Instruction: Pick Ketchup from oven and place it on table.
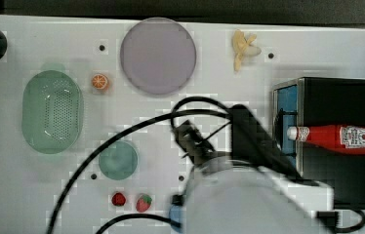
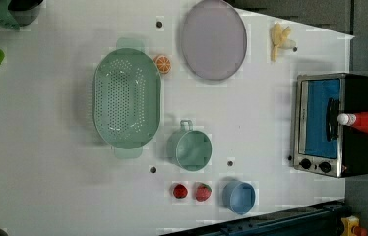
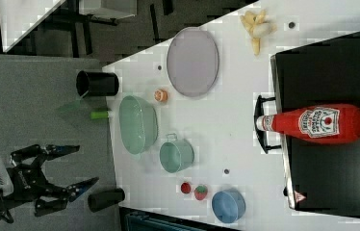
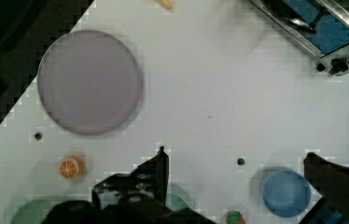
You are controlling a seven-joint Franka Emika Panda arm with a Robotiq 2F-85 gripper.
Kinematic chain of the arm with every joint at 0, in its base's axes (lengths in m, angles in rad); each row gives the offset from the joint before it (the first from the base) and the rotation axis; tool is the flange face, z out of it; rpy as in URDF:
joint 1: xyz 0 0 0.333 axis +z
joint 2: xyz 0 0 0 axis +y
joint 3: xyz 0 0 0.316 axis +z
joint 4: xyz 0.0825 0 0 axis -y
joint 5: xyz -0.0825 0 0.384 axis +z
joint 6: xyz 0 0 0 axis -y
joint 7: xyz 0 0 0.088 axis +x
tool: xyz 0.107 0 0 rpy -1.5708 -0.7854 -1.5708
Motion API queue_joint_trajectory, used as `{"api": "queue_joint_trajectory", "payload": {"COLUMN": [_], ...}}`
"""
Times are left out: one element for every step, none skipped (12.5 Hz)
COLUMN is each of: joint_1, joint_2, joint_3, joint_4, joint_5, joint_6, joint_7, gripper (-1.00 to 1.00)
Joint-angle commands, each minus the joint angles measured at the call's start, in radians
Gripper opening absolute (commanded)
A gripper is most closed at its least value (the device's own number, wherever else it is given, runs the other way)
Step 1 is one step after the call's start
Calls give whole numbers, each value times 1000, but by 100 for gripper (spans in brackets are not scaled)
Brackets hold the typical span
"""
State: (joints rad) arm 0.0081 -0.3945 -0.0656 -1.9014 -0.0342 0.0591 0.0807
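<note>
The ketchup (image 1: 339, 138) (image 2: 366, 121) (image 3: 317, 123) lies on its side on the roof of the black oven (image 1: 336, 97) (image 2: 356, 152) (image 3: 332, 183), white cap poking past the front edge above the door handle. The oven's blue glass door (image 4: 329, 32) looks closed. My arm (image 1: 249, 195) reaches over the white table (image 1: 219, 63) on the top view's left of the oven. My gripper (image 4: 238, 161) hangs open and holds nothing, well apart from the bottle, with its fingertips (image 4: 162, 156) spread wide above the bare tabletop.
On the table are a grey plate (image 1: 157, 55), a green colander (image 1: 52, 111), a small green pot (image 1: 117, 160), a blue bowl (image 2: 238, 196), an orange slice (image 1: 100, 81), two strawberries (image 1: 131, 201) and a banana (image 1: 244, 46). Black cables (image 1: 122, 134) trail from the arm.
</note>
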Motion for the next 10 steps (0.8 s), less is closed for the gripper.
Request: {"api": "queue_joint_trajectory", "payload": {"joint_1": [-64, -72, -77, -81, -83, -86, -86, -87, -87, -88], "joint_2": [80, 98, 119, 142, 168, 198, 232, 268, 306, 347], "joint_3": [-122, -160, -199, -239, -276, -313, -347, -378, -406, -432], "joint_4": [-45, -44, -44, -44, -43, -43, -42, -40, -37, -29], "joint_5": [4, 4, 4, 4, 4, 4, 4, 5, 5, 6], "joint_6": [32, 68, 111, 159, 209, 255, 298, 331, 357, 376], "joint_7": [29, 29, 29, 29, 29, 29, 29, 29, 29, 29], "gripper": [100, 100, 100, 100, 100, 100, 100, 100, 100, 100]}}
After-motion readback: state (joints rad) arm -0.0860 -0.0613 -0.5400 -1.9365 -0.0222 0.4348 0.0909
